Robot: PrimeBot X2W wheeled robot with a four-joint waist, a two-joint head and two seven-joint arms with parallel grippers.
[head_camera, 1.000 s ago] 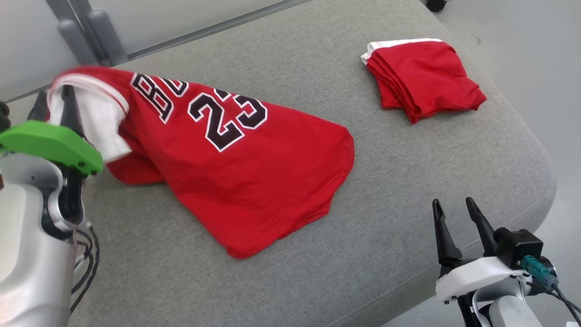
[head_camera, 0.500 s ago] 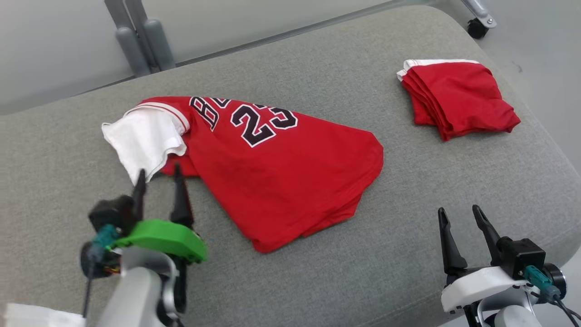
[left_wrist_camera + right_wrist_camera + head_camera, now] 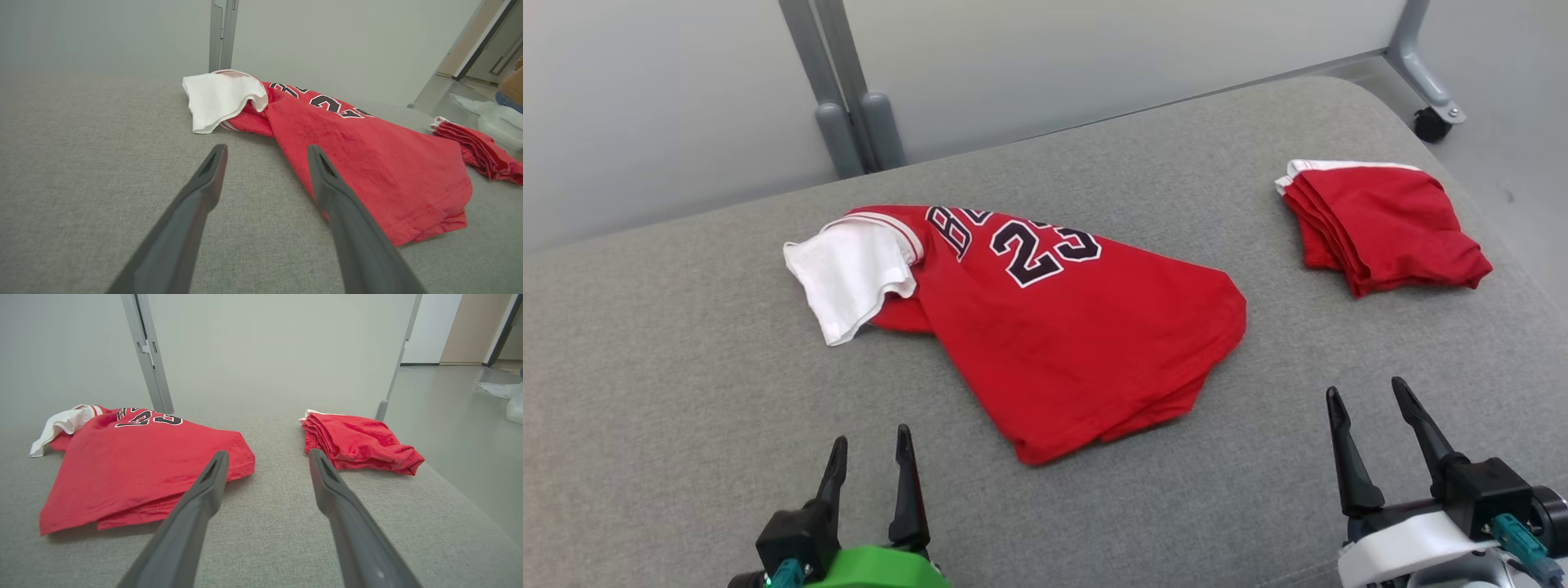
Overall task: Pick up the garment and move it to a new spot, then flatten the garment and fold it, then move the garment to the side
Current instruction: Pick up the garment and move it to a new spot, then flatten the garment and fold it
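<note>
A red jersey garment (image 3: 1062, 335) with a black number 23 and a white sleeve (image 3: 849, 273) lies crumpled in the middle of the grey cushion (image 3: 686, 384). It appears too in the left wrist view (image 3: 367, 163) and the right wrist view (image 3: 139, 465). My left gripper (image 3: 870, 453) stands open at the lower left, a short way in front of the garment, holding nothing. At the lower right my right gripper (image 3: 1368, 400) is open and empty, clear of the cloth. The left fingers (image 3: 204, 179) frame bare cushion beside the garment's edge.
A folded red cloth (image 3: 1380, 224) lies at the cushion's far right (image 3: 359, 443). Grey metal posts (image 3: 841, 90) and a pale wall panel stand behind. A caster wheel (image 3: 1429, 122) sits on the floor at the back right. The cushion's right edge drops to the floor.
My left gripper has let go of the white sleeve and drawn back to the lower left, open. The garment has settled on the cushion. The camera has shifted; the right gripper has risen a little.
</note>
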